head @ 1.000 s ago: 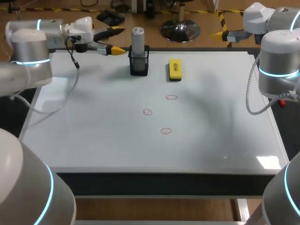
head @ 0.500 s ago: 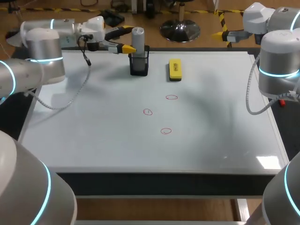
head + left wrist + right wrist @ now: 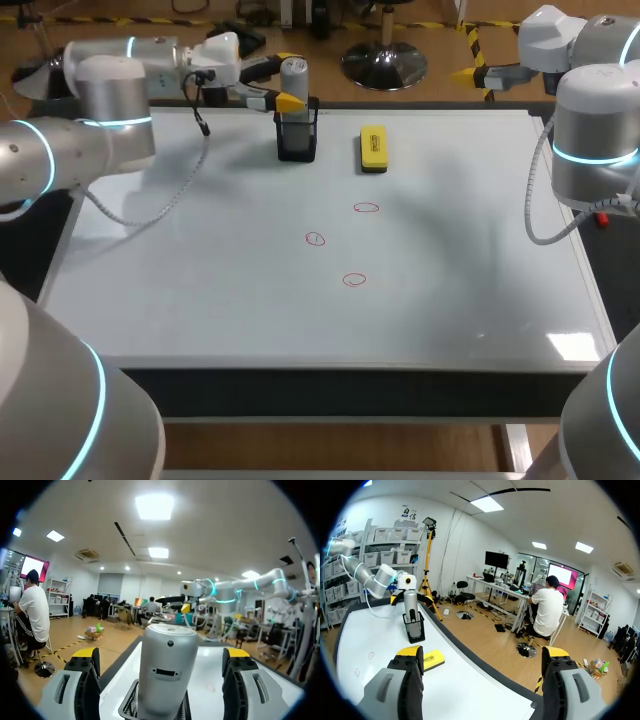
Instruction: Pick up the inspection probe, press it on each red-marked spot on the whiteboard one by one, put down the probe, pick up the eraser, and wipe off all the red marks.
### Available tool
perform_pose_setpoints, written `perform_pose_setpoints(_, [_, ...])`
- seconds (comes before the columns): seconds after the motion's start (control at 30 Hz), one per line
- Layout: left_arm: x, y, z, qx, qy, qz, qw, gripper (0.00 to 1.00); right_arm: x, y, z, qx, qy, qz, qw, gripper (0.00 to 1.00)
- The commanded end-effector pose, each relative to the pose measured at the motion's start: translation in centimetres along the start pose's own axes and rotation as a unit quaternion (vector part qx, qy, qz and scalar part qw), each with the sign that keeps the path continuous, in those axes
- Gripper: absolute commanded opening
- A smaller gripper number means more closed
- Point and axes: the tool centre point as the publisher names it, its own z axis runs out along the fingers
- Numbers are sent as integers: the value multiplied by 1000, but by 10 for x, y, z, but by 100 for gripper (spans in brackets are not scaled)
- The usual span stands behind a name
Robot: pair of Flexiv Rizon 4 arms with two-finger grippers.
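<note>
The grey cylindrical probe (image 3: 293, 78) stands upright in a black mesh holder (image 3: 297, 138) at the far edge of the whiteboard (image 3: 200, 290). My left gripper (image 3: 287, 80) is open with one yellow-tipped finger on each side of the probe's top. In the left wrist view the probe (image 3: 167, 675) stands between the fingers (image 3: 85, 656) with a gap on both sides. The yellow eraser (image 3: 373, 147) lies just right of the holder. Three red circles (image 3: 366, 208), (image 3: 315, 239), (image 3: 354, 280) mark the board's middle. My right gripper (image 3: 475, 72) hangs open and empty past the far right corner.
From the right wrist view the probe (image 3: 410, 602), holder (image 3: 414, 629) and eraser (image 3: 432, 660) line up along the board's far edge, with my left arm (image 3: 375, 580) behind them. A grey cable (image 3: 165, 200) droops from the left arm over the board's left part.
My left arm has swung right along the far edge, bringing its open fingers from left of the holder to either side of the probe. The right arm has not moved.
</note>
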Motion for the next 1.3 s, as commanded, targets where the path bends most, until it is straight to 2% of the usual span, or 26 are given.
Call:
perform_pose_setpoints(0.03, [0, 3, 3, 3, -5, -2, 1000, 100, 0, 0, 0, 1, 0, 0, 1000, 100])
perform_pose_setpoints(0.83, [9, 2, 14, 5, 7, 5, 1000, 100, 0, 0, 0, 1, 0, 0, 1000, 100])
perform_pose_setpoints(0.87, [9, 2, 14, 5, 8, 5, 1000, 97, 0, 0, 0, 1, 0, 0, 1000, 100])
perform_pose_setpoints(0.93, [9, 2, 14, 5, 9, 6, 1000, 78, 0, 0, 0, 1, 0, 0, 1000, 100])
perform_pose_setpoints(1.03, [11, 3, 14, 5, 11, 6, 1000, 0, 0, 0, 0, 1, 0, 0, 1000, 100])
perform_pose_setpoints(1.3, [14, 3, 13, 5, 14, 9, 1000, 0, 0, 0, 0, 1, 0, 0, 1000, 100])
